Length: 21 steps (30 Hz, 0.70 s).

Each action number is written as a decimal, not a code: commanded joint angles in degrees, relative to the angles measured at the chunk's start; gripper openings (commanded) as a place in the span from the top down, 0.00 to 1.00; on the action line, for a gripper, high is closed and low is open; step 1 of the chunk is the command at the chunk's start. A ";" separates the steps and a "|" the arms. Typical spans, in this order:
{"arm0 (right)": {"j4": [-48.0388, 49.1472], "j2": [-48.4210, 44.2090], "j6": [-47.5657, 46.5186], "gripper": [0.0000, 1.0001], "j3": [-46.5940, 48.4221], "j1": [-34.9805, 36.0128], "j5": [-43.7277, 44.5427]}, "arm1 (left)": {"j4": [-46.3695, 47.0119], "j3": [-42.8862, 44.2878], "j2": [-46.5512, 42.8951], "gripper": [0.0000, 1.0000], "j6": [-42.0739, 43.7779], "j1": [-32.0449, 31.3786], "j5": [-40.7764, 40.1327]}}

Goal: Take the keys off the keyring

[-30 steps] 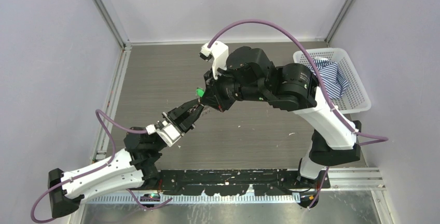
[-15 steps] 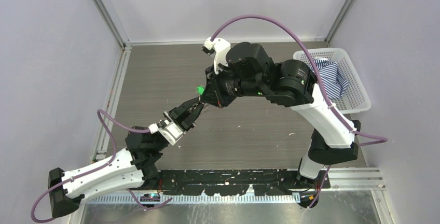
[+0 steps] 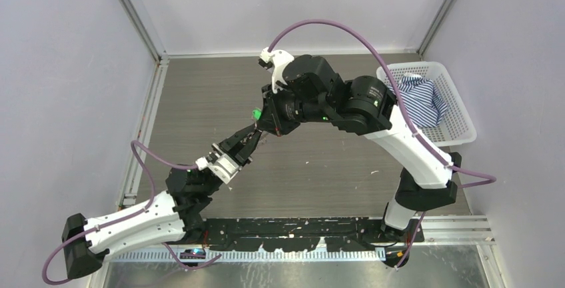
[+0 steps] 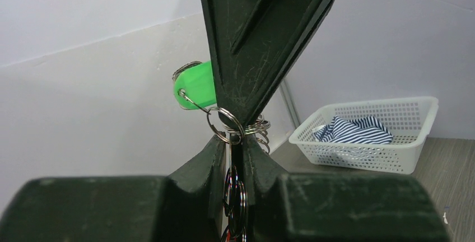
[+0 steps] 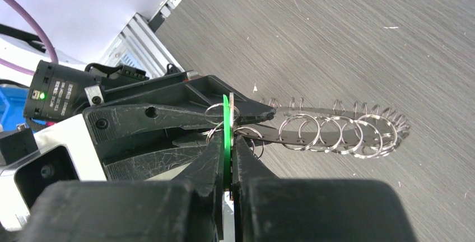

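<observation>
Both grippers meet above the middle of the table. My right gripper (image 3: 262, 119) (image 5: 228, 141) is shut on the bright green head of one of the keys (image 3: 256, 113) (image 4: 196, 85) (image 5: 226, 133), which shows edge-on between its fingers. A thin silvery keyring (image 4: 223, 123) passes through the green head's hole. My left gripper (image 3: 256, 133) (image 4: 235, 144) is shut on the keyring bundle right under the right fingertips. A row of silvery wire rings (image 5: 336, 133) on a thin dark strip sticks out past the left fingertips (image 5: 260, 114). Separate silvery keys cannot be made out.
A white mesh basket (image 3: 460, 125) (image 4: 364, 161) holding a blue-striped cloth (image 3: 423, 98) stands at the table's right side. Metal rails (image 3: 143, 128) run along the left edge, and white walls close in the back and sides.
The right wrist has turned and shifted slightly left, lowering the green key a little. The left arm has followed slightly. Both grips are unchanged.
</observation>
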 commanded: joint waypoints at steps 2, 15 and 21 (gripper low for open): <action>8.27 -3.22 1.35 0.99 -4.08 -1.33 6.04 | 17.32 -2.21 0.63 1.00 -2.06 -0.62 -3.19; 11.95 -4.95 -0.74 0.99 -7.45 1.36 9.34 | 35.46 -6.53 3.54 1.00 -11.51 -0.61 -15.34; 12.16 -4.58 -5.03 0.99 -5.42 4.77 10.71 | 35.46 -6.51 2.49 0.99 -11.32 -0.62 -19.21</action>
